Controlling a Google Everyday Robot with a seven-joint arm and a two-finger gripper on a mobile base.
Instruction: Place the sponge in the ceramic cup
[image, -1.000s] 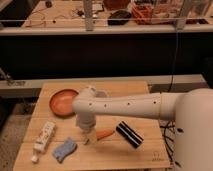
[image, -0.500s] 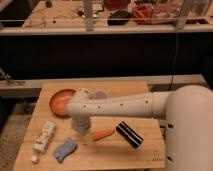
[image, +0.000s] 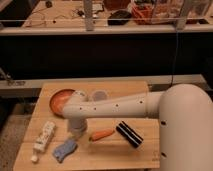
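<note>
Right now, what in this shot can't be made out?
- Bowl, camera view: its right side is hidden behind the arm.
- Cup, camera view: its base is hidden by the arm.
- Gripper, camera view: it is open and hangs just up and right of the sponge; whether it touches the table cannot be told.
- Tube, camera view: its print is too small to read.

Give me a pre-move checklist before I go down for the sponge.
1. The sponge lies free on the table, near-left corner: ok.
2. The gripper is centred over the sponge: not ok; it hangs just behind and to the right of it.
3. Jaws open, nothing held: ok.
4. The ceramic cup is in view, right of the orange bowl: ok.
5. Cup empty: cannot tell.
6. The white tube lies apart from the sponge: ok.
</note>
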